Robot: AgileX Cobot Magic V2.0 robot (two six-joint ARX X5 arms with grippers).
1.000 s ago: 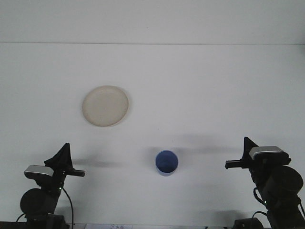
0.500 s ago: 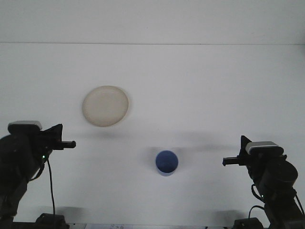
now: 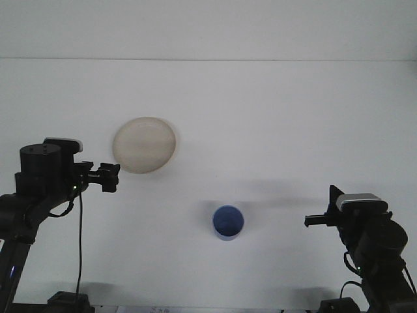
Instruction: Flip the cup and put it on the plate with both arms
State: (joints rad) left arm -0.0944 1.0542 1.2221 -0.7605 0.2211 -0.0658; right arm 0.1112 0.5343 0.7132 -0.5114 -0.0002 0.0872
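A round blue cup (image 3: 228,222) stands mouth-up on the white tabletop (image 3: 273,130), apart from the round cream plate (image 3: 144,145); neither pincer's opening can be told.

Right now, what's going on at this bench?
Nothing is gripped yet. The blue cup stands alone on the white table, and its blue inside shows from above. The cream plate lies further back and to the left, with nothing on it. The left gripper is raised beside the plate's near-left edge. The right gripper sits to the cup's right, pointing toward it with a clear gap between them.
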